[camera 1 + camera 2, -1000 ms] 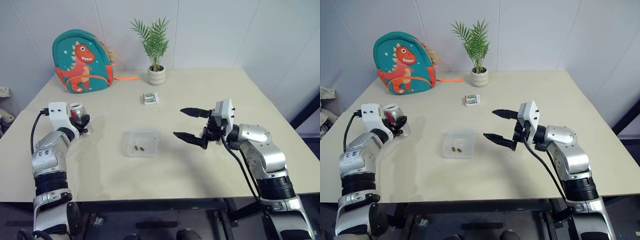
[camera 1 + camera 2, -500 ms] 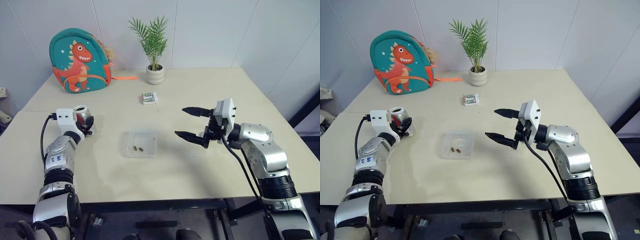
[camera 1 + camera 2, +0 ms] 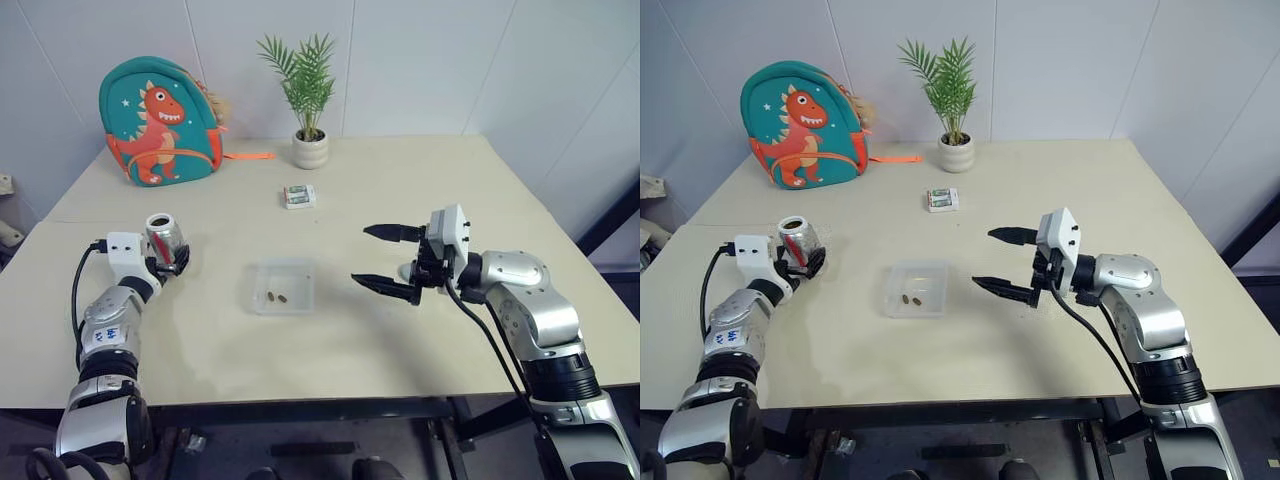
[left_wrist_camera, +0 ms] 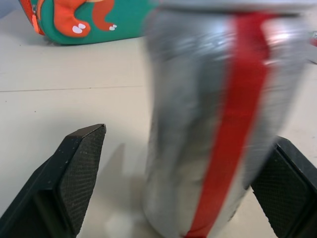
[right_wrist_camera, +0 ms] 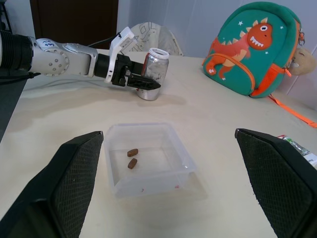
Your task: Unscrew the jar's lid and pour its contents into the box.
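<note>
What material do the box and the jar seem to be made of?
Box: likely clear, slightly frosted plastic; the table and two brown pieces show through it.
Jar: silvery grey with a red stripe, somewhat glossy; translucent plastic or metal, hard to tell.

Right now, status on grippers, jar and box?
Left gripper open around upright grey translucent red-marked jar, no lid on it. Right gripper open, empty. Two brown pieces in clear plastic box. Nothing in the way.

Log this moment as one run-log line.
jar: upright on table, lidless | left gripper: open around it | contents: in box | right gripper: open
</note>
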